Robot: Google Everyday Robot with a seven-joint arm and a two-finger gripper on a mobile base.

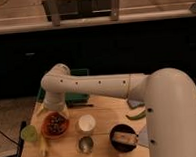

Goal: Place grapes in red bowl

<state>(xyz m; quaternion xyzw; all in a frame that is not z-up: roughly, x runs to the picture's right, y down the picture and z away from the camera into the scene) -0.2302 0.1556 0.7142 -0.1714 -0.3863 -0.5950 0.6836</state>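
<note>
Reaching in from the right of the camera view, the robot's thick white arm (102, 87) crosses above the wooden table (101, 113), bends at a rounded elbow near the left side and turns downward. The gripper (57, 112) hangs at the end of that downward section, just above the back edge of the red bowl (46, 129). It is largely masked by the wrist, so it cannot be told whether the claw is spread or pressed together.

The grapes (56, 122) lie inside the red bowl as a dark cluster filling its middle. The bowl sits on the left part of the table.

A small green cup (28, 133) stands just left of the bowl, and a pale yellow, elongated object (43, 145) lies in front of it. A white cup (86, 123) stands to the right of the bowl, with a small metal cup (85, 144) in front of that. Further right, a black bowl (117, 144) holds a pale block (123, 137). A dark green bin (78, 96) sits behind the arm, and a green elongated item (136, 114) lies close to the robot's body.
</note>
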